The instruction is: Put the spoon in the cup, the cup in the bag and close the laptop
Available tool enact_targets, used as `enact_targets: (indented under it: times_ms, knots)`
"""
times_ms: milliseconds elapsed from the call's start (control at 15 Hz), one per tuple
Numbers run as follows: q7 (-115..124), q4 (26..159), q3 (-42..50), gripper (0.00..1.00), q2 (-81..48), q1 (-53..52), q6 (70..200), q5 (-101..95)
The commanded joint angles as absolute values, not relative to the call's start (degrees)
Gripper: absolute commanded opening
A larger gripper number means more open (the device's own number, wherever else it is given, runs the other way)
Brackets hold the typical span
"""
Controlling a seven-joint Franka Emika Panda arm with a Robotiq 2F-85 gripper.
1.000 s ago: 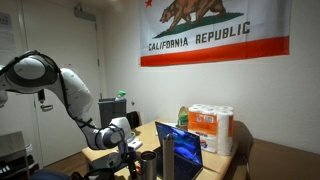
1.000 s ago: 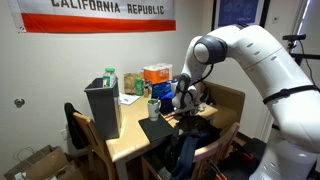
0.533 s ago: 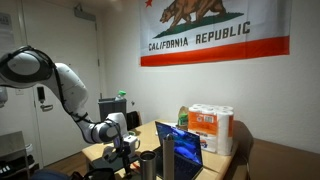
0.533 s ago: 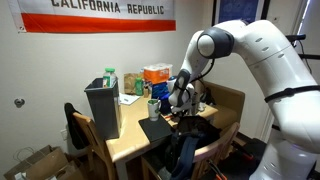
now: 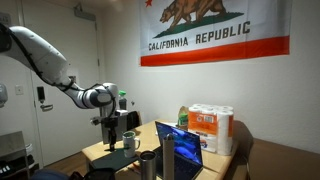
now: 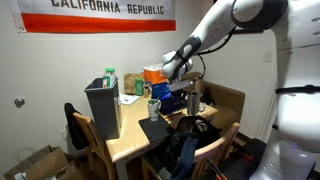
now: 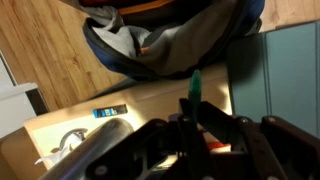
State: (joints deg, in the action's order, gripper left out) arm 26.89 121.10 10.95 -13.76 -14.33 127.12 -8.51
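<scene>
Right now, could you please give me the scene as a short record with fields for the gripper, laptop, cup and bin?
gripper: raised above the table, with a thin green item, probably the spoon, between its fingers
laptop: open, screen glowing blue
cup: on the table beside a taller dark cylinder, not in the bag
bin: upright on the table
steps finished: none yet

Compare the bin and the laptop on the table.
The bin is a tall upright box; the laptop is thin, lid open. The bin's sides are plain dark; the laptop's screen glows blue. Both are dark grey and stand on the table.
</scene>
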Motion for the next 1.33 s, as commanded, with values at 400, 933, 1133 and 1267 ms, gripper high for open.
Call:
enact_targets:
  times_ms: [400, 933, 1133, 1267]
  knots:
    - [15.04, 105.12, 6.34, 0.09, -6.66, -1.10, 90.10, -7.59]
    - [12.19, 94.21, 6.68, 0.09, -21.33, 3.31, 88.92, -7.62]
    - [12.04, 89.78, 6.87, 0.09, -25.90, 3.82, 88.26, -7.05]
    - [12.02, 86.46, 7.03, 0.09, -28.10, 4.27, 87.77, -6.74]
